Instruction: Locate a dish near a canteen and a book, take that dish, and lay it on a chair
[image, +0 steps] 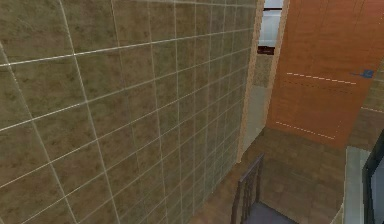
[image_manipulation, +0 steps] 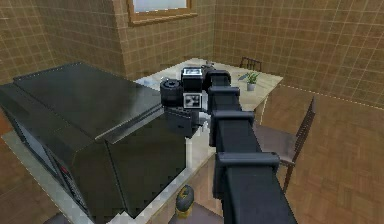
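Note:
In the arm side view my arm (image_manipulation: 235, 150) rises from the bottom edge over a pale counter (image_manipulation: 165, 205). Its two white marker squares (image_manipulation: 183, 88) sit at the far end. The gripper (image_manipulation: 178, 118) is the dark body just below them, close against a large black appliance (image_manipulation: 85, 120) on the counter, so I cannot tell whether it holds anything. A dark wooden chair (image_manipulation: 292, 138) stands to the right of the arm on the brown floor. Another chair's back rises at the forward view's bottom. A small dark and yellowish object (image_manipulation: 185, 200) shows just past the counter's edge near the bottom edge.
A light table (image_manipulation: 262, 88) stands beyond the arm with a small potted plant (image_manipulation: 250, 80) and dark items on it. A window (image_manipulation: 160, 10) is set in the tiled far wall. In the forward view a tiled wall (image: 110, 110) runs close on the left, and an orange door (image: 320, 70) stands ahead.

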